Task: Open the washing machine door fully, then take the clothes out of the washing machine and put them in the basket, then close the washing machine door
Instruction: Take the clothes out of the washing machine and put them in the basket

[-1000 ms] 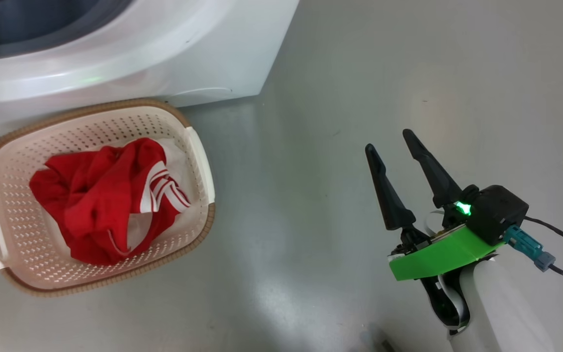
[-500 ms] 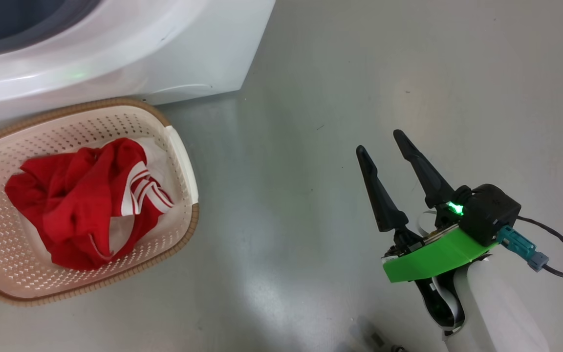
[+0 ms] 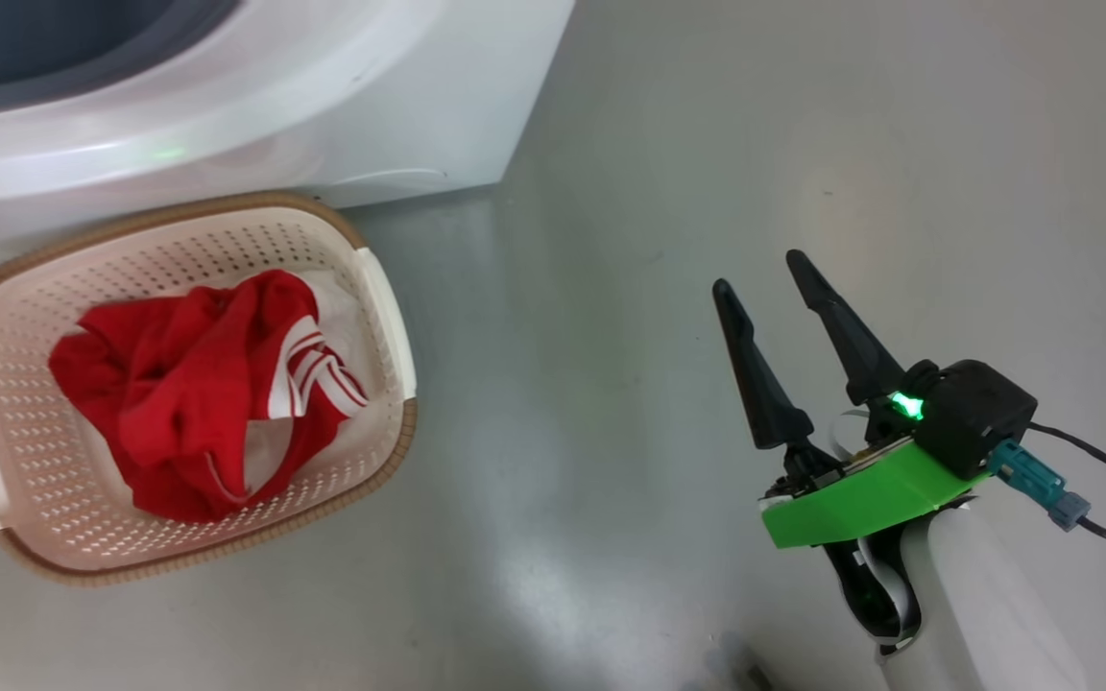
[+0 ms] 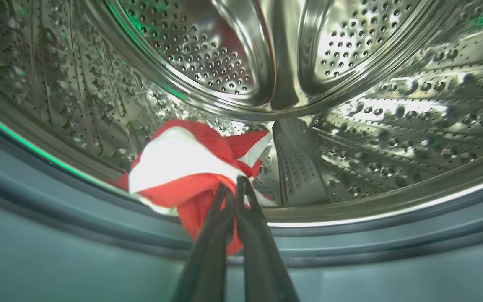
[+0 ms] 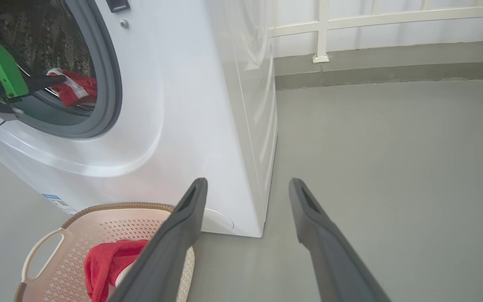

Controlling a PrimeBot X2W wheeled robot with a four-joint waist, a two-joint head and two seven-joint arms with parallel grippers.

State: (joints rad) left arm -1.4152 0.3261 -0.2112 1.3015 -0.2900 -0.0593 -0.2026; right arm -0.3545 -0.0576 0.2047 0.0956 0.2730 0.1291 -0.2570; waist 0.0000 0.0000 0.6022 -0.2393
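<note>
- The red garment in the drum [image 4: 183, 167], red with a broad white band and white trim, lies bunched at the bottom of the steel drum [image 4: 350, 105]. It sits against the drum's front lip, and a fold hangs over that lip towards the grey gasket [image 4: 57, 209].
- The left gripper [image 4: 234, 184] reaches in through the opening. Its two dark fingers are pinched together on the lower red fold, with no gap between them.
- Just beside the garment, on the drum's floor, rises a perforated steel paddle [image 4: 300, 167]. Nothing lies between the fingers and the cloth.
- The washing machine [image 5: 183, 105] stands on the grey floor [image 3: 611, 384].
- The basket [image 3: 35, 317] sits on the floor, its far rim close against the foot of the machine's front.
- A second piece, the red garment in the basket [image 3: 188, 403], lies crumpled in the middle. Its white stripes are turned towards the basket's right-hand handle.
- The right gripper [image 3: 758, 272] hangs over bare floor, well apart from the basket's right edge. Its fingers are spread wide and hold nothing.
- A small blue label [image 5: 59, 202] sits low on the machine's front near the basket's rim. Its writing is too small to read.
- A white railing [image 5: 321, 29] runs along the far edge of the floor.
</note>
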